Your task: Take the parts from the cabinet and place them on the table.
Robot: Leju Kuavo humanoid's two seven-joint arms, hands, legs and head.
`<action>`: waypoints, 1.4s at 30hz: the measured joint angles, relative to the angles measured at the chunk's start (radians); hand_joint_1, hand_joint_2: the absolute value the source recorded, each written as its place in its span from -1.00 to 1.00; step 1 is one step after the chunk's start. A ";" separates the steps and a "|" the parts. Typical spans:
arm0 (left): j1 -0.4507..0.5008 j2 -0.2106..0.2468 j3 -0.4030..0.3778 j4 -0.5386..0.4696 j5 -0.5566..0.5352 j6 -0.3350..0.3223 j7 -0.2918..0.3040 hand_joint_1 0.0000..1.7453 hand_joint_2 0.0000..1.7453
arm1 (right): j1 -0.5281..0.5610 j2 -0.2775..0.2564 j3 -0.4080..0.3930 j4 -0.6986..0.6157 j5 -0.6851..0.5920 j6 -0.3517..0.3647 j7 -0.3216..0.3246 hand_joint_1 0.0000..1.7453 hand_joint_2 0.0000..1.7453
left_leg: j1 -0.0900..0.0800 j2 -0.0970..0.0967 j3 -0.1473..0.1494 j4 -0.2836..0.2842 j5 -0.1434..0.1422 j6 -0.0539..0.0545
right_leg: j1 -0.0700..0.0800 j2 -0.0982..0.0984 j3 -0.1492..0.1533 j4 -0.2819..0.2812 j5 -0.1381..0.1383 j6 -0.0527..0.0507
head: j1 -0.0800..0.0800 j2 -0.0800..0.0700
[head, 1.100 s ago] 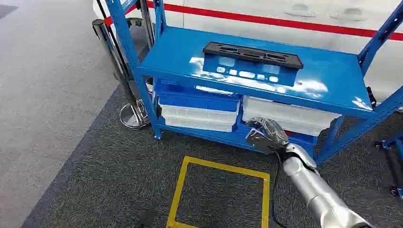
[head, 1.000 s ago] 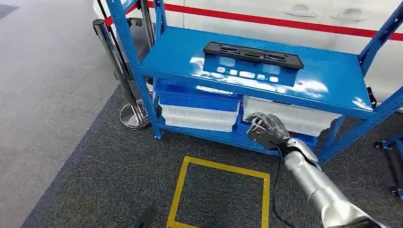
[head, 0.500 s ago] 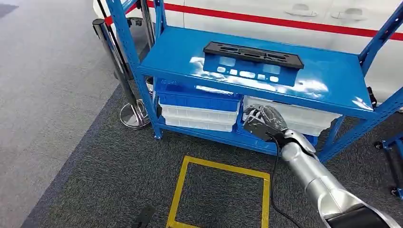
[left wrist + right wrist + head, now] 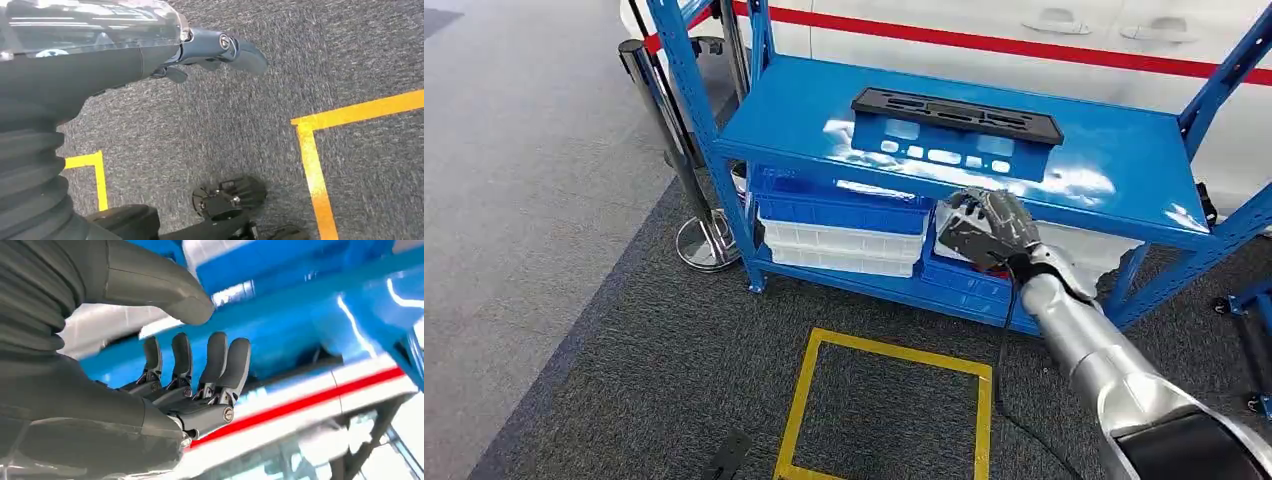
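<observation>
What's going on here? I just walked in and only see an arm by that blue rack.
The robot's right hand is raised in front of the blue rack, at the edge of its top shelf, fingers apart and holding nothing. A black part lies untouched on that shelf. The left hand hangs over the carpet. Nothing has been picked up yet.

Lying on the top shelf of the cabinet: a flat part. Below that shelf: stacked bins. Before the cabinet, on the floor: a taped square. Left of it: a stanchion.
</observation>
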 joint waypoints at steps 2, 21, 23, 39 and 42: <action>0.000 0.000 0.000 0.000 0.000 0.000 -0.001 -1.00 1.00 | -0.020 0.001 0.002 0.004 0.001 -0.001 0.003 1.00 1.00 | 0.000 0.000 0.000 0.000 0.000 0.000 | 0.000 0.000 0.000 0.000 0.000 0.000 | 0.000 0.000; -0.011 -0.004 0.101 -0.004 0.111 -0.057 -0.189 -1.00 1.00 | -0.034 0.008 0.002 0.041 -0.031 -0.017 -0.010 1.00 1.00 | 0.000 0.000 0.000 0.000 0.001 0.000 | 0.000 0.000 -0.001 0.000 0.000 0.000 | 0.000 0.000; -0.012 -0.004 0.111 -0.004 0.111 -0.063 -0.203 -1.00 1.00 | -0.034 0.008 0.002 0.042 -0.031 -0.014 -0.009 1.00 1.00 | 0.000 0.000 0.000 0.000 0.001 0.000 | 0.000 0.000 -0.002 0.000 0.000 0.000 | 0.000 0.000; -0.001 0.002 0.114 -0.004 0.088 -0.043 -0.162 -1.00 -1.00 | -0.005 0.008 0.002 0.051 -0.035 -0.021 -0.031 -1.00 1.00 | 0.000 0.000 -0.001 0.000 0.001 -0.001 | 0.000 0.000 -0.003 0.000 0.000 0.000 | 0.000 0.000; 0.001 0.002 0.114 -0.004 0.087 -0.032 -0.162 -1.00 -1.00 | -0.005 0.008 0.003 0.051 -0.031 -0.023 -0.027 -1.00 1.00 | 0.000 0.000 -0.001 0.000 0.001 -0.001 | 0.000 0.000 -0.003 0.000 0.000 0.000 | 0.000 0.000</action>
